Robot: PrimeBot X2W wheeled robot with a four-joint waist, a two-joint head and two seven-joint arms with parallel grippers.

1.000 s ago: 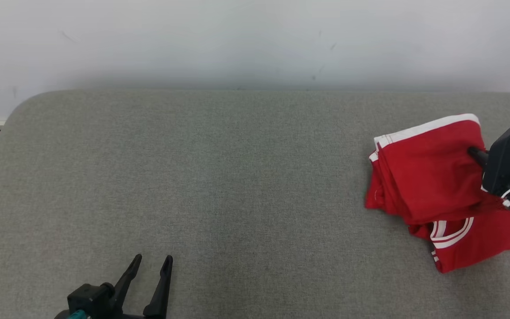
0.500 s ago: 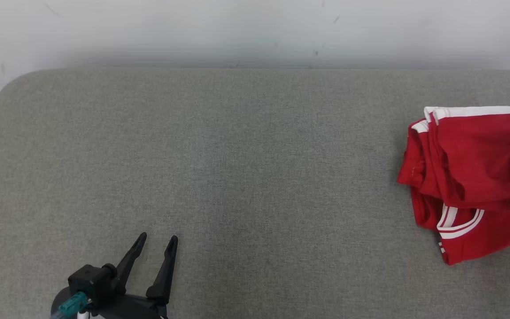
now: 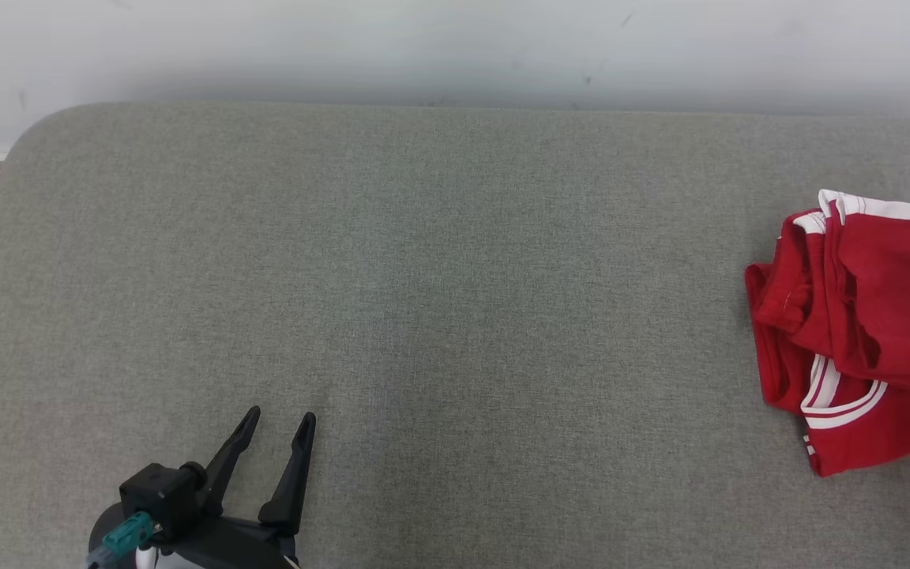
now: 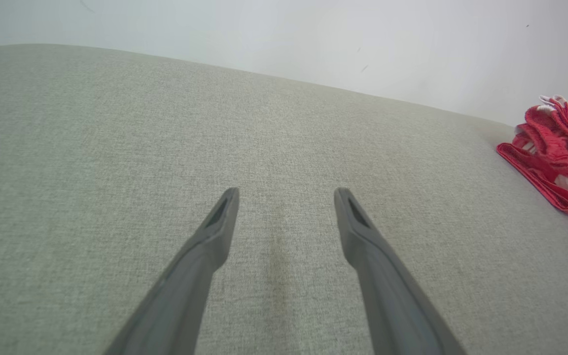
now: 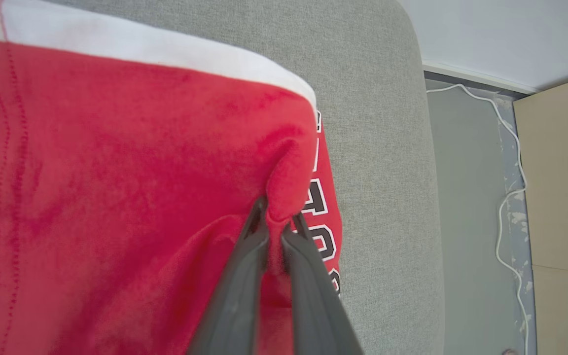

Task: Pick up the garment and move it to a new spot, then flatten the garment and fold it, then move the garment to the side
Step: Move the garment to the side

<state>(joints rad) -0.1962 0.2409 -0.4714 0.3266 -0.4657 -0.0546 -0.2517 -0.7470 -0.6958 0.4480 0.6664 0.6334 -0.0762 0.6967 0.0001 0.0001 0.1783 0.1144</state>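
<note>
1. Pinching a small ridge of the red garment, the right gripper has both fingers clamped nearly together on cloth. The hold looks thin: one raised fold, not a full layer. Likely failure: the fabric slips free under drag.
2. Garment lies bunched at the far right of the grey padded surface, near its rounded right edge. Bare floor and a white cable lie beyond. If carried further that way, part of it could spill over the edge.
3. Layers sit loosely stacked, with the white-trimmed hem on top and the lettered panel underneath. Pulling by the top layer alone may peel the fold open and undo the folding.
4. Left gripper sits at the lower left, fingers spread wide, holding nothing, well apart from the garment. No second support is at hand, so any sag or twist goes uncorrected.
</note>
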